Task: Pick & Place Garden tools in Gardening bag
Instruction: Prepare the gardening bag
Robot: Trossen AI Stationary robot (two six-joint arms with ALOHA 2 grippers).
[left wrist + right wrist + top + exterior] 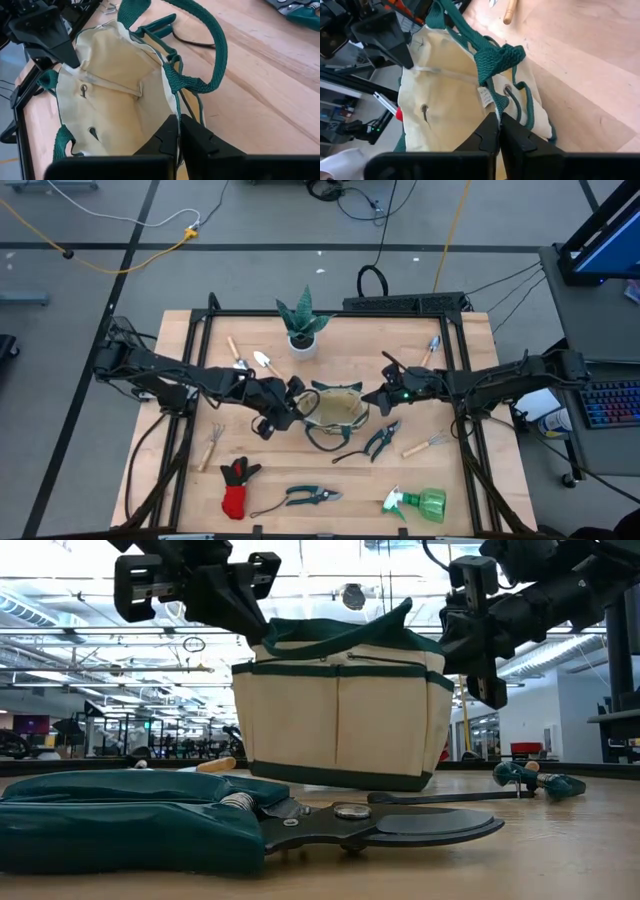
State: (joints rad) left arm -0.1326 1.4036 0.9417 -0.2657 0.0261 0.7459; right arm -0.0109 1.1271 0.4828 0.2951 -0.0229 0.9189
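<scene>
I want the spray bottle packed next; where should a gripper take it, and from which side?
Grip the spray bottle across its narrow neck, just behind the white nozzle, coming straight down. It lies on its side at the table's near right, nozzle toward the pruning shears; the green body looks wide for the fingers.

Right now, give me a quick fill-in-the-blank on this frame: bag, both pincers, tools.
1. The left pincer and right pincer are each shut on the rim of the beige canvas ____ with green trim.
2. Inside, the bag holds ____ tools.
3. The green spray bottle lies on the wooden ____.
4. The red-black glove lies on the ____ arm's side.

Missing: bag; no; table; left
</scene>
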